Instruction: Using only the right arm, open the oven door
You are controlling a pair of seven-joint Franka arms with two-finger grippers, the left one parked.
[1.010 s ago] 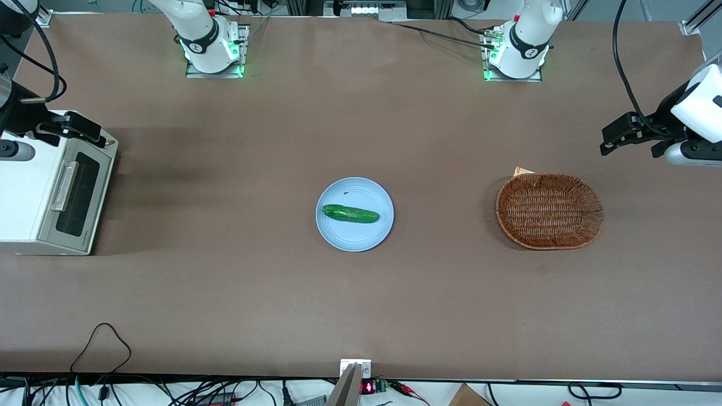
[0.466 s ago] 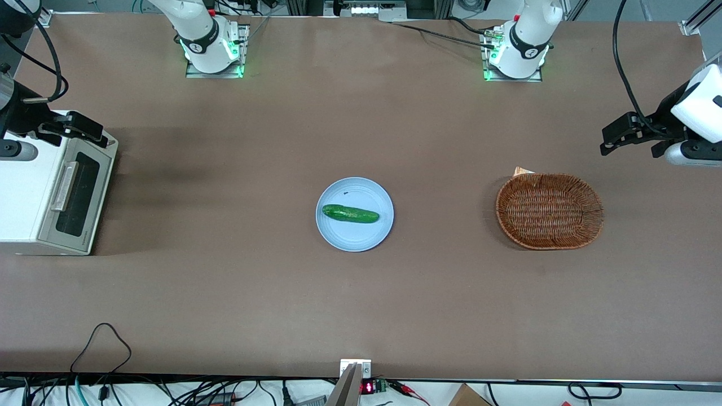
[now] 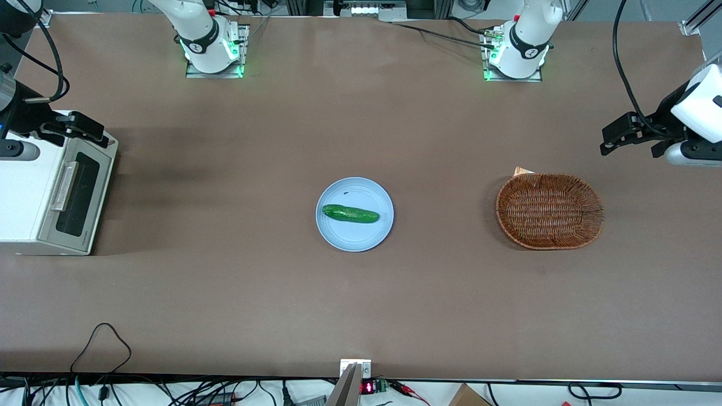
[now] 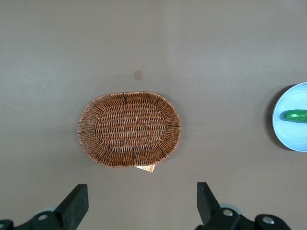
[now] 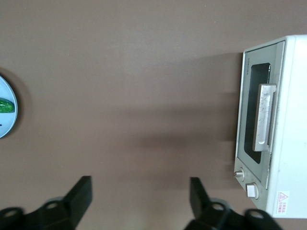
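Claw (image 3: 84, 131) wide open, empty, above toaster oven (image 3: 34, 192) corner; oven door (image 3: 76, 193) shut, handle (image 5: 265, 117) untouched.

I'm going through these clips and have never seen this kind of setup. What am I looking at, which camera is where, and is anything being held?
Two white robot arms are bolted to a brown table. One picture looks down from the front; the other two come from cameras on the arms' wrists, so black fingers poke into them.

The right arm does the work. Its gripper hangs above the upper edge of a cream toaster oven at the working arm's end of the table. Its fingers are spread apart, with only bare table between them, so nothing is held.

The oven door, with dark glass and a silver handle, is shut; the gripper is not touching it.

Mid-table is a blue plate with a cucumber on it. Toward the parked arm's end lies a wicker basket; nothing shows in it.
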